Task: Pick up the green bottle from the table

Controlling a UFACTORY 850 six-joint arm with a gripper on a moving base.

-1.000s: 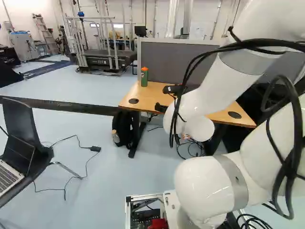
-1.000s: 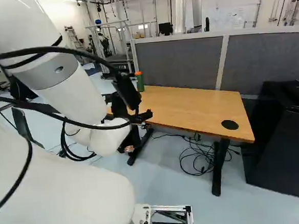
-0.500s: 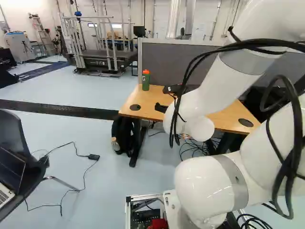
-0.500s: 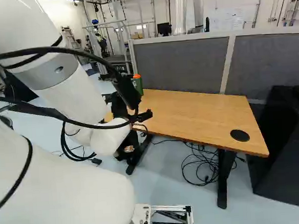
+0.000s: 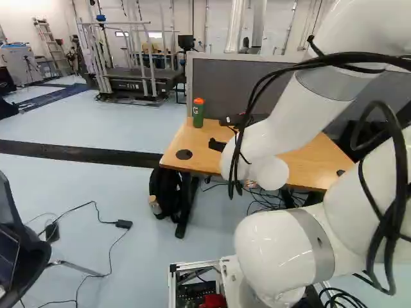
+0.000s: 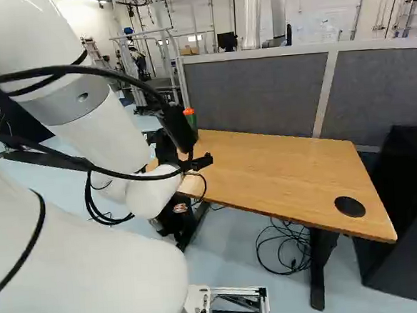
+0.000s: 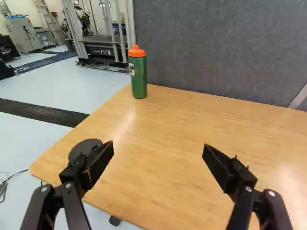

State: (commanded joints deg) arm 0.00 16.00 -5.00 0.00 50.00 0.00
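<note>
Clock read on each base view's face; for the wrist view, twelve is straight ahead of our gripper (image 5: 217, 145).

Left base view, left to right: chair (image 5: 38, 260) with laptop (image 5: 8, 253), eight o'clock. Treadmill (image 5: 131, 83), between ten and eleven. Black backpack (image 5: 166, 192) on the floor, between seven and eight from centre, small bottle (image 5: 154, 205) beside it. Green bottle (image 5: 198, 113), orange cap, near twelve: upright on the wooden table (image 5: 176, 142), at its far corner, near the grey partition (image 5: 221, 83). Our arm (image 5: 276, 131) reaches over the table, right of the bottle.

Right base view: dark round cap (image 6: 350, 206) in the tabletop and black cabinet (image 6: 408, 243), both near four.

Wrist view: we read the gripper as wide, fingers well apart, tabletop showing between. Green bottle stands ahead, between eleven and twelve, well apart from both fingers.
</note>
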